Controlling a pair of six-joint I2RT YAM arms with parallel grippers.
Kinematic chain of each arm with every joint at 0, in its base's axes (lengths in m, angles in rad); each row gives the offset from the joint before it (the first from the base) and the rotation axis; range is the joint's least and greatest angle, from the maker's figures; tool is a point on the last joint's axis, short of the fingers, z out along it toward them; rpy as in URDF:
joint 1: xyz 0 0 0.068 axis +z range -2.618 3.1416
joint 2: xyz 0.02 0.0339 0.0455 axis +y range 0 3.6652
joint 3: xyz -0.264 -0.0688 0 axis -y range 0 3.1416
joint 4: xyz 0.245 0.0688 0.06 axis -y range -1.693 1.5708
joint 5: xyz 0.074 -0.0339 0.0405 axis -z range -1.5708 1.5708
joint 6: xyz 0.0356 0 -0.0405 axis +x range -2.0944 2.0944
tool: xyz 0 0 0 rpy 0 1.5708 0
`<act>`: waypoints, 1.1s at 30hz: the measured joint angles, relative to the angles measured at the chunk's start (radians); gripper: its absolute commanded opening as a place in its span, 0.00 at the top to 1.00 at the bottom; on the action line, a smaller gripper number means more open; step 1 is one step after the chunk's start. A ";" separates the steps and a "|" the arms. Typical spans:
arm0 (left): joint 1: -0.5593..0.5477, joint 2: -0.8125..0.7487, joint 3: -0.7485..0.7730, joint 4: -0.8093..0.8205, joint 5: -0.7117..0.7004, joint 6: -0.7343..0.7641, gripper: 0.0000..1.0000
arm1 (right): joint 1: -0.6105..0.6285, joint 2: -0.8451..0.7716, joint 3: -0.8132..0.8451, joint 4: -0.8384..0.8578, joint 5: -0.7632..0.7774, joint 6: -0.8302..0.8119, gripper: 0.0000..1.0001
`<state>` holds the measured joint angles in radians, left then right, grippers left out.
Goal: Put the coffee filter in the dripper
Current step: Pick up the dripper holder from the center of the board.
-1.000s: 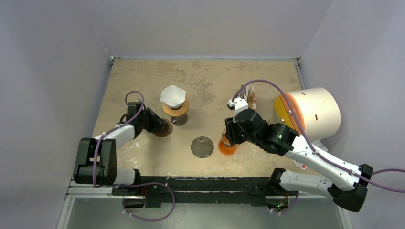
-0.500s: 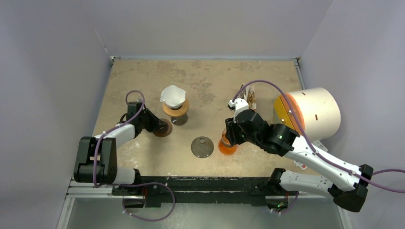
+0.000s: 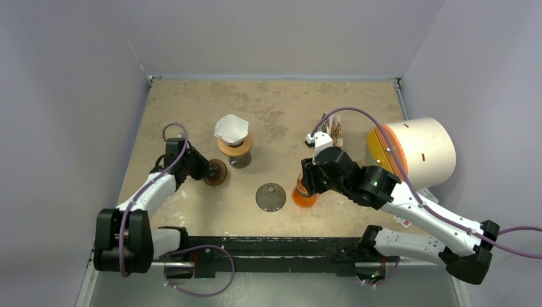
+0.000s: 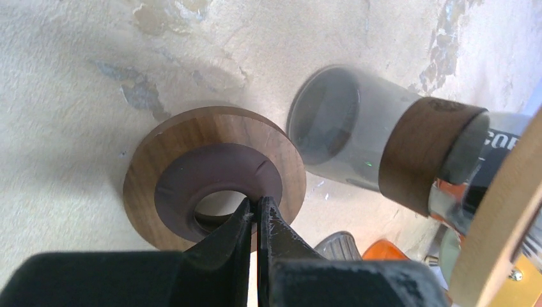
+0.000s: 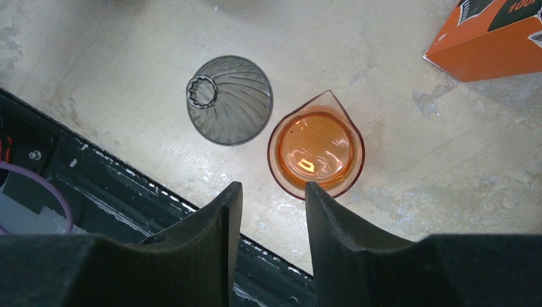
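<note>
**Left fingers now closed at the wooden ring; filter apart from the dripper**

Compared with a second ago, my left arm [image 3: 148, 192] has changed most. Its elbow has dropped toward the near edge of the table [image 3: 192, 102]. The left gripper [image 4: 257, 220] was partly open then. Its fingers are now pressed together, with the tips at the inner edge of the wooden ring [image 4: 192, 137]. I cannot tell whether they pinch the ring or only touch it. The ring lies flat on the table and has shifted slightly to the left. My right arm [image 3: 415, 208] and everything else on the table are where they were.

The right arm stretches from the near right corner toward the middle, passing in front of a large white drum [image 3: 425, 150] that lies on its side. The right gripper [image 5: 273, 188] points down with its fingers moderately apart and nothing between them. It hovers over the near rim of an orange glass server [image 5: 316, 144].

The glass carafe [image 3: 235, 147] stands just beyond the wooden ring. The white coffee filter [image 3: 230, 128] sits upright in its top. The dripper [image 3: 271, 197], a grey ribbed cone, rests wide end down just left of the orange server, well apart from the filter. An orange box [image 5: 492, 38] lies further back.
</note>
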<state>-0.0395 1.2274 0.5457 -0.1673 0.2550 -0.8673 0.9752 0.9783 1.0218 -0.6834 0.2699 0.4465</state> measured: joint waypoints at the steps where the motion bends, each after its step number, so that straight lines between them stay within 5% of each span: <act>1: 0.000 -0.018 -0.002 -0.011 0.002 0.000 1.00 | 0.000 0.000 0.000 0.000 0.000 0.000 0.56; 16: 0.000 -0.339 -0.051 -0.185 0.172 -0.005 1.00 | 0.000 0.000 0.039 0.025 -0.069 0.006 0.56; 33: 0.000 -0.478 -0.050 -0.133 0.633 -0.097 1.00 | 0.000 -0.055 0.040 0.138 -0.316 0.034 0.45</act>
<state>-0.0395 0.7494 0.4953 -0.3000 0.8879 -0.9642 0.9752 0.9230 1.0622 -0.5457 -0.0463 0.4805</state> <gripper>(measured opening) 0.019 0.519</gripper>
